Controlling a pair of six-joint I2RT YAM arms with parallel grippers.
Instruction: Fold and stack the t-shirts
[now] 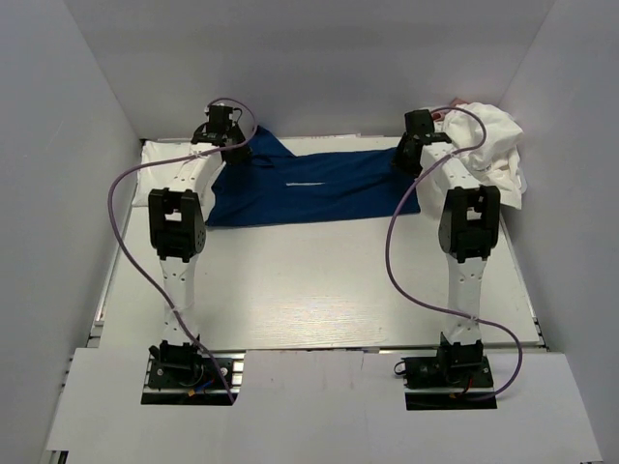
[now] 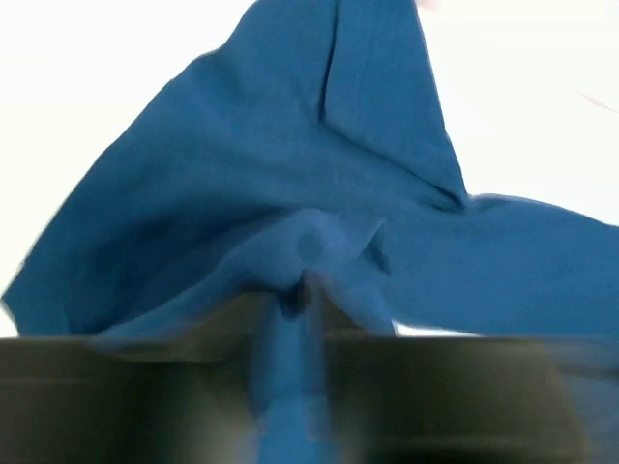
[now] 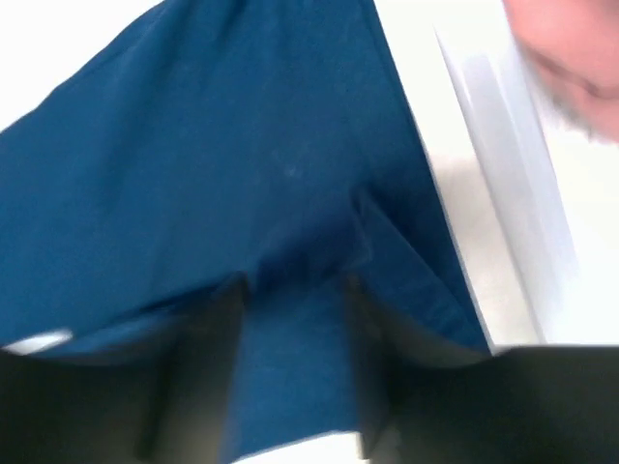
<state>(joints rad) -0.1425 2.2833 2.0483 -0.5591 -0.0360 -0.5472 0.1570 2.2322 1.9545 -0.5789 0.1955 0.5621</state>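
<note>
The navy t-shirt (image 1: 309,188) lies stretched between both grippers. The left gripper (image 2: 300,290) is opening at its edge. Cloth sits between the fingers of the right gripper (image 3: 290,333), which is opening too.

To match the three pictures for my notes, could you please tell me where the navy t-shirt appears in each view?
Top external: the navy t-shirt lies spread across the far middle of the table, between the two arms.
Left wrist: it fills the centre, bunched at the left gripper.
Right wrist: it fills the left and middle, running into the right gripper.
Shared landmark: the shirt's two ends, each seen close up by its own wrist camera.
</note>
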